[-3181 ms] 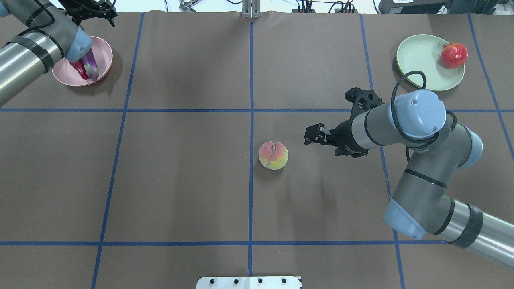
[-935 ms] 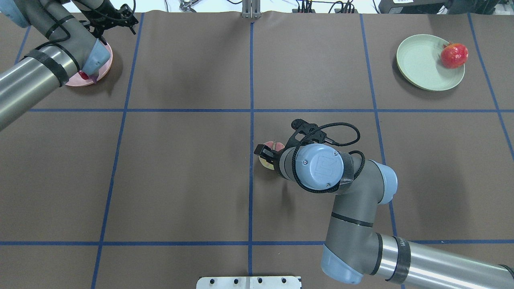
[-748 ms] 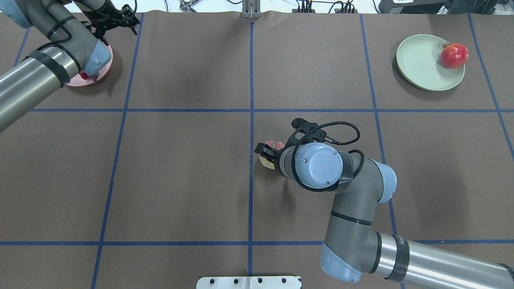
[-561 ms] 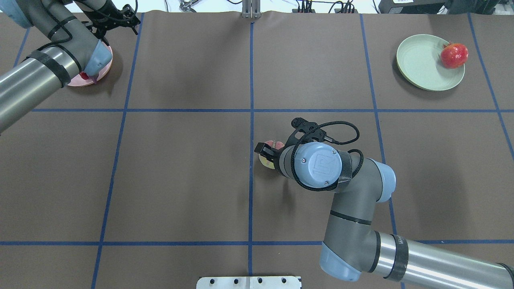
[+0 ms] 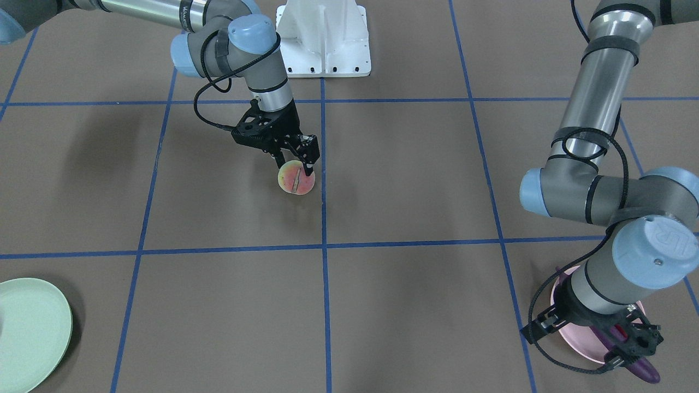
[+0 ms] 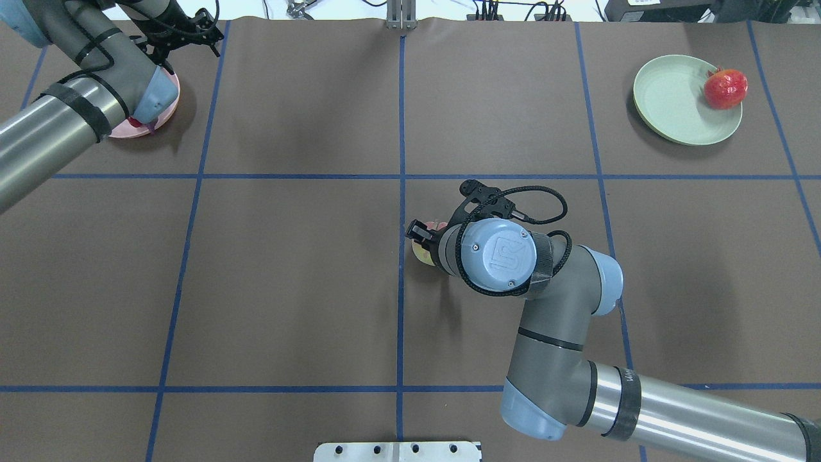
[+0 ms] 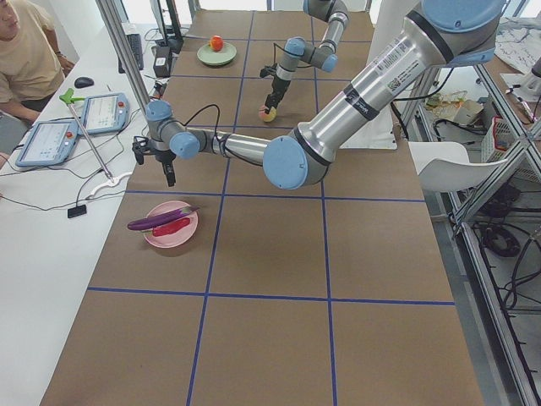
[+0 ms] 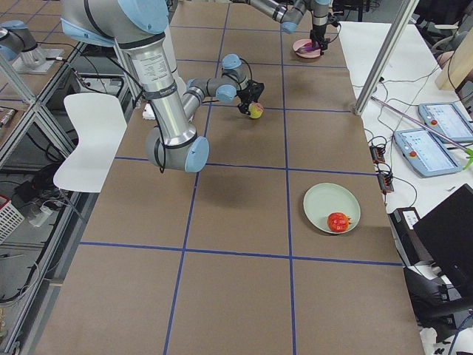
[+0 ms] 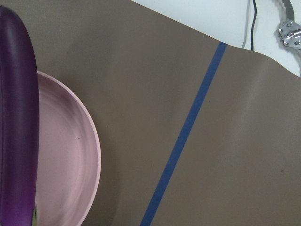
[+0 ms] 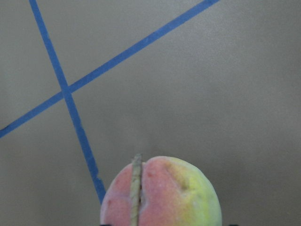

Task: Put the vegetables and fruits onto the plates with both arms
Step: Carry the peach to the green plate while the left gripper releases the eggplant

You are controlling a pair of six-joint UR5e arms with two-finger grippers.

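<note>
Brown table, blue tape grid; white chair; teach pendant; person alongside.

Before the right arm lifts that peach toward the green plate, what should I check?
1. The peach sits centred between the fingers of the right gripper: ok.
2. Grip firmly closed on the peach: cannot tell.
3. Bare room on the mint green plate beside the pomegranate: ok.
4. Nothing lying between peach and that plate: ok.
5. The left arm is far off, at the pink plate: ok.
</note>
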